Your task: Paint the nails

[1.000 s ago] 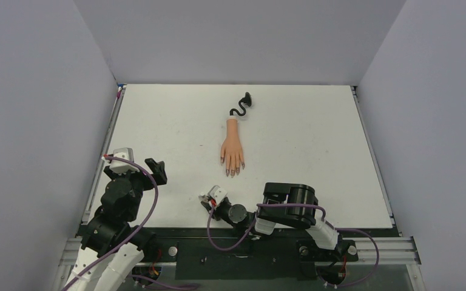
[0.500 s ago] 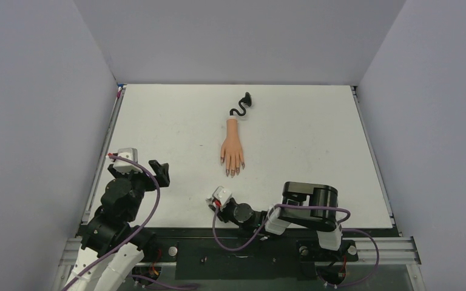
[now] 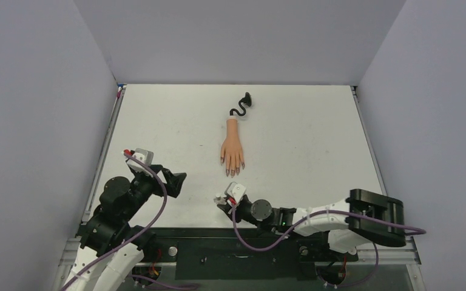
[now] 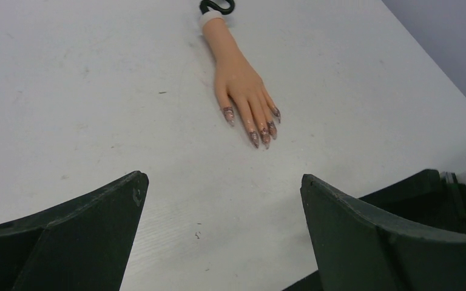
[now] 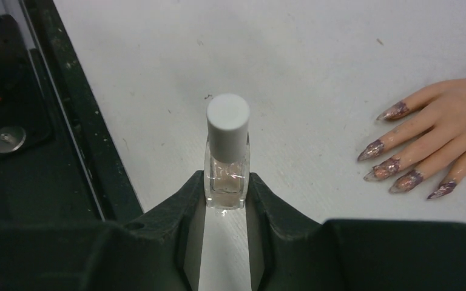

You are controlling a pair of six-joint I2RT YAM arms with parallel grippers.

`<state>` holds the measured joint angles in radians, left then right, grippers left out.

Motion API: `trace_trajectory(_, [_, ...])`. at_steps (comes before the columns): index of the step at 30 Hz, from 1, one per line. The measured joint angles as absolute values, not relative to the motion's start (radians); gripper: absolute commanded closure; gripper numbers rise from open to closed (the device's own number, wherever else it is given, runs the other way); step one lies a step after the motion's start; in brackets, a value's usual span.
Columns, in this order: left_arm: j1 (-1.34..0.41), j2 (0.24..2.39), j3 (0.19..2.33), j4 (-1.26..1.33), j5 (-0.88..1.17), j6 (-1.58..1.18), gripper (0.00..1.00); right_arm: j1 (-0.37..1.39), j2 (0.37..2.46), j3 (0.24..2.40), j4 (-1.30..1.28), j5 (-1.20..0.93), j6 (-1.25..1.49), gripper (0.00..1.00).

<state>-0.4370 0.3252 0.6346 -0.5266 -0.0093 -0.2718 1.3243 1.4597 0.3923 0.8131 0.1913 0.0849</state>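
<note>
The peach mannequin hand (image 3: 232,150) lies flat mid-table, fingers toward me, its curly black stem (image 3: 241,107) behind it. Its dark purplish nails (image 3: 232,173) also show in the left wrist view (image 4: 260,128) and the right wrist view (image 5: 394,165). My right gripper (image 3: 226,201) is near the front edge, just short of the fingertips, and is shut on a small clear polish bottle (image 5: 226,173) with a white cap, held upright. My left gripper (image 3: 173,180) is open and empty, high over the table to the front left of the hand; its fingers (image 4: 85,224) frame bare table.
A black rail (image 5: 67,121) runs along the table's near edge, right beside the bottle. Grey walls close in the left, right and back sides. The white table (image 3: 303,139) stretches behind and beside the hand.
My left gripper has moved right and turned toward the table's middle. My right arm's elbow has swung far to the right, and its gripper with the bottle has shifted slightly right.
</note>
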Motion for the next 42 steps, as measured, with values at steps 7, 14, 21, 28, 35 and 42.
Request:
trace_trajectory(7, [-0.437, 0.357, 0.636, -0.47, 0.294, -0.269, 0.01, 1.337, 1.058, 0.413, 0.445, 0.157, 0.101, 1.0])
trace_trajectory(14, [-0.437, 0.394, 0.604, -0.215, 0.682, -0.358, 0.07, 1.338, 0.762, 0.532, 0.09, 0.113, 0.143, 1.0])
trace_trajectory(21, [-0.464, 0.505, 0.589, 0.101, 0.955, -0.479, 0.19, 1.339, 0.638, 0.623, -0.118, 0.024, 0.173, 1.0])
trace_trajectory(28, [-0.649, 0.687, 0.696, 0.095, 1.007, -0.402, 0.29, 1.343, 0.643, 0.68, -0.245, -0.089, 0.175, 1.0])
trace_trajectory(35, [-0.826, 0.82, 0.793, -0.019, 0.962, -0.249, 0.34, 1.335, 0.664, 0.708, -0.308, -0.146, 0.163, 1.0])
trace_trajectory(42, [-0.888, 0.852, 0.803, -0.092, 0.881, -0.178, 0.4, 1.329, 0.664, 0.744, -0.333, -0.175, 0.147, 1.0])
